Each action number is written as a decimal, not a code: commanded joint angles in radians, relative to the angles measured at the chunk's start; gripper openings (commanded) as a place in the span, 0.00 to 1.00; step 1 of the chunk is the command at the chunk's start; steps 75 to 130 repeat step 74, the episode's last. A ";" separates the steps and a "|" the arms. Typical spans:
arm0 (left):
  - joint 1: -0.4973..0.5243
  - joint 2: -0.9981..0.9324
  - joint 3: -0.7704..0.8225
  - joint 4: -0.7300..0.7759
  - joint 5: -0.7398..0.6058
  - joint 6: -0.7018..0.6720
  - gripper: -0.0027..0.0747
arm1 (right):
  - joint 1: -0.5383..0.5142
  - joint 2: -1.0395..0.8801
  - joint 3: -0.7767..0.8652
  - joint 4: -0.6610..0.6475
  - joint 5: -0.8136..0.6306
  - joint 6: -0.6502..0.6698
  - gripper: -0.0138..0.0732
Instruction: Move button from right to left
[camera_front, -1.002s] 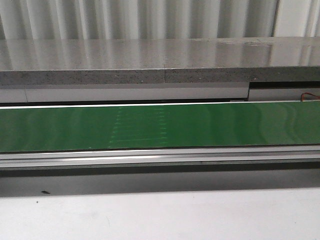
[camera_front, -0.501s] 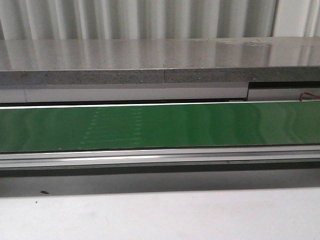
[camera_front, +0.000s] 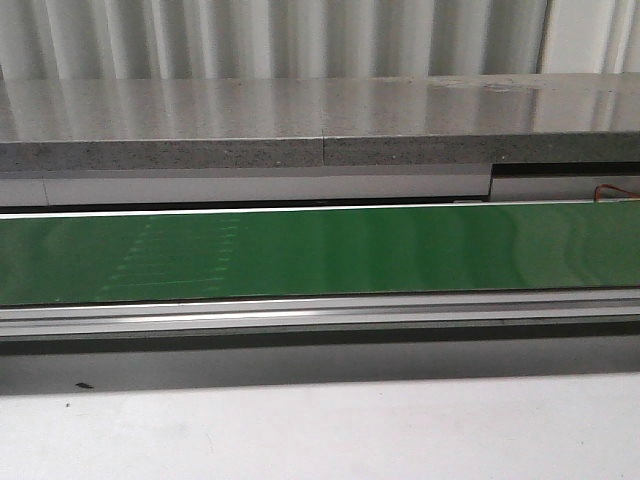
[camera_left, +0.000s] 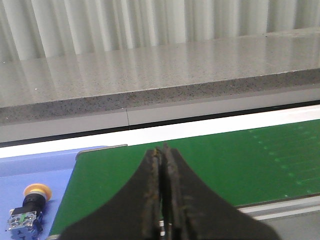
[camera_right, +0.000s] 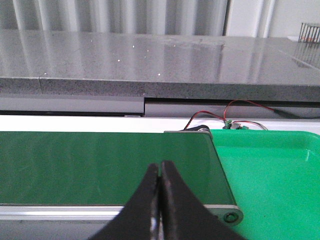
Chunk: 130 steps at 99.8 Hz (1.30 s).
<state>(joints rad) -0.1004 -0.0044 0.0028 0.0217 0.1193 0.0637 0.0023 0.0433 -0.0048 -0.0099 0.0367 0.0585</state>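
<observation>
The button (camera_left: 27, 207), with a yellow head, black collar and blue-grey block, lies on a blue tray (camera_left: 45, 167) beside the left end of the green conveyor belt (camera_left: 215, 165), in the left wrist view only. My left gripper (camera_left: 161, 149) is shut and empty over the belt, apart from the button. My right gripper (camera_right: 160, 164) is shut and empty over the belt's right end (camera_right: 100, 165). Neither gripper shows in the front view, where the belt (camera_front: 400, 250) carries nothing.
A bright green tray (camera_right: 270, 175) sits just past the belt's right end, with red and black wires (camera_right: 225, 117) behind it. A grey stone ledge (camera_front: 320, 125) runs behind the belt. A silver rail (camera_front: 320, 312) and white table surface (camera_front: 320, 430) lie in front.
A faint pattern of pale marks on the belt has drifted left across the front view, so the belt is running leftward. The grippers are not seen in the earlier frames.
</observation>
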 joint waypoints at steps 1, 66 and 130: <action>-0.005 -0.031 0.038 -0.007 -0.078 -0.008 0.01 | -0.009 -0.075 0.012 -0.012 -0.086 -0.007 0.08; -0.005 -0.031 0.038 -0.007 -0.078 -0.008 0.01 | -0.011 -0.073 0.012 -0.012 -0.070 -0.007 0.08; -0.005 -0.031 0.038 -0.007 -0.078 -0.008 0.01 | -0.011 -0.073 0.012 -0.012 -0.070 -0.007 0.08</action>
